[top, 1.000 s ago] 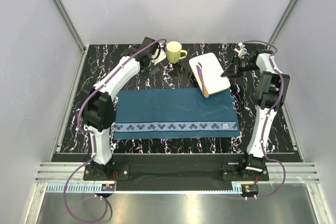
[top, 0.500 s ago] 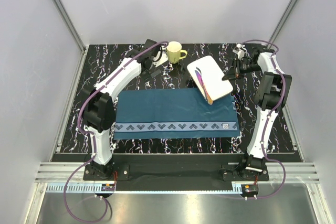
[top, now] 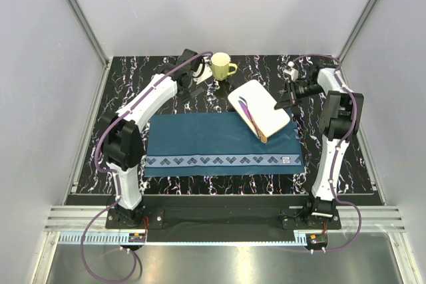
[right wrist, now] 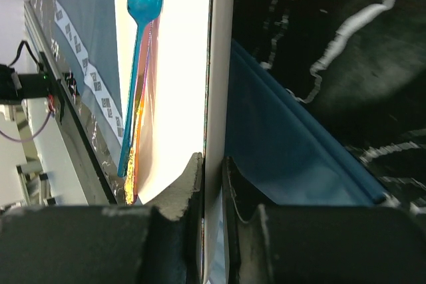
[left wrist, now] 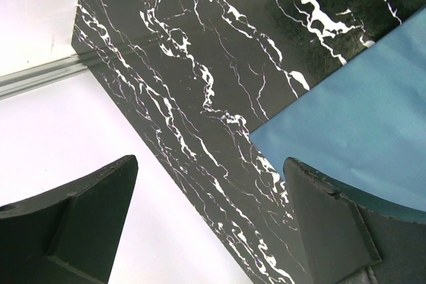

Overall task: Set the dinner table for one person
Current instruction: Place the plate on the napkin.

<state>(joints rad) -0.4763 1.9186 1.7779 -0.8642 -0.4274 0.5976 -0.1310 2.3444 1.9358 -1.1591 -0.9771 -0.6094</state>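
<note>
The dinner table is black marble with a dark blue placemat laid across its middle. My right gripper is shut on the right rim of a white square plate, which hangs tilted over the placemat's back right corner. A blue fork and other shiny cutlery lie on the plate, slid toward its low edge. The right gripper has a finger on each face of the rim. My left gripper is open and holds nothing, just left of a yellow mug.
White enclosure walls close in the table on the left, back and right. In the left wrist view the table's edge and a placemat corner show between the open fingers. The mug stands at the back centre.
The right gripper has carried the plate a little to the left and turned it, so it now lies further over the placemat's back right corner. The left arm has hardly moved.
</note>
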